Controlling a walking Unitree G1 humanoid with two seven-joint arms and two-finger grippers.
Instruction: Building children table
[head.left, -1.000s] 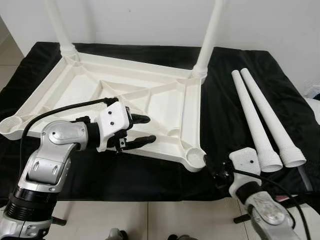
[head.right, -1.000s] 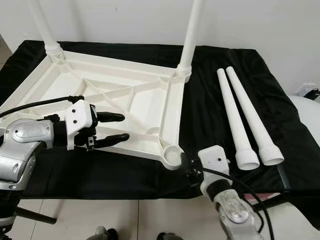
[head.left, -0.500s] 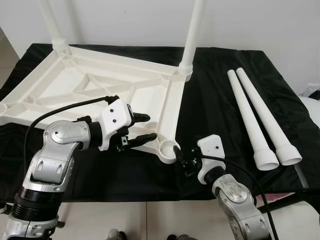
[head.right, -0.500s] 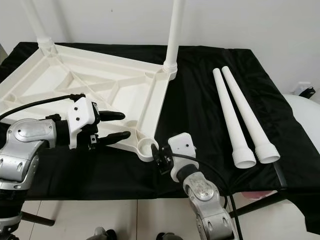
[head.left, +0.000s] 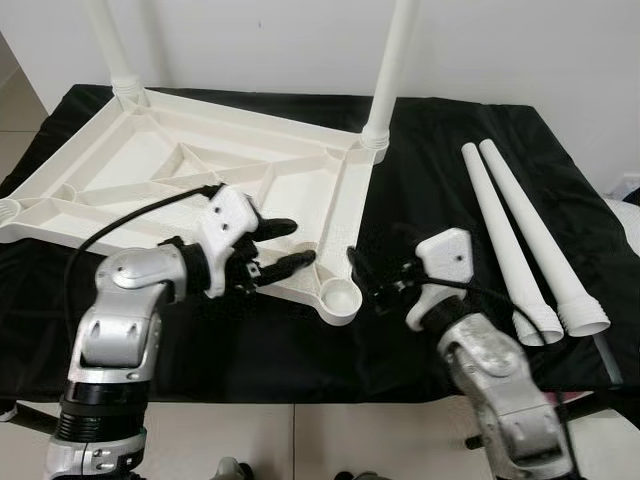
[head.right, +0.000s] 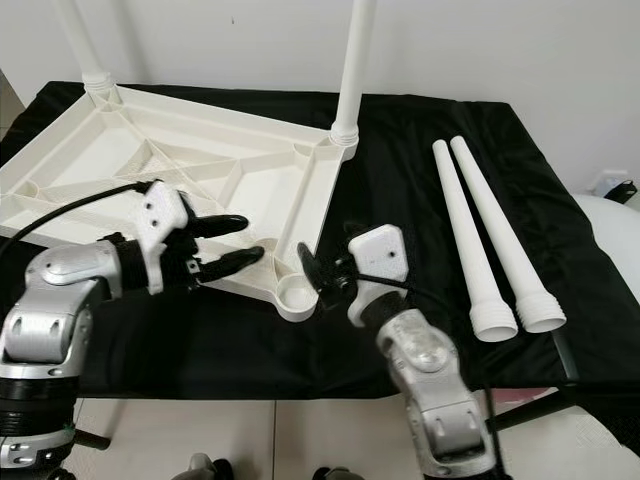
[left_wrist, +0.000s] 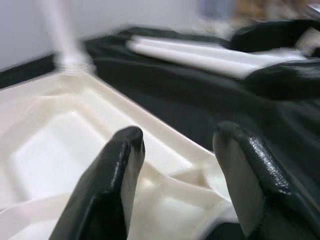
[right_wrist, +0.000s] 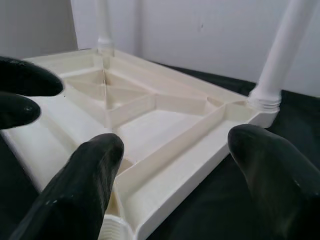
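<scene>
Upturned white tabletop (head.left: 190, 190) on the black cloth (head.left: 440, 190), two legs (head.left: 385, 75) screwed in at its far corners, two loose legs (head.left: 515, 235) lying well to its right. Right gripper (head.left: 365, 280), half a second earlier low beside the tabletop's empty near-right socket (head.left: 338, 297), since raised and swung level with it, fingers apart. Left gripper (head.left: 285, 245) much as before over the tabletop's near edge, fingers apart, nothing held; loose legs not yet picked up.

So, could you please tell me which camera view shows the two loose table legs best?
The left eye view: both loose table legs lie whole on the black cloth. The right eye view matches it; the left wrist view shows them blurred, far off.
</scene>
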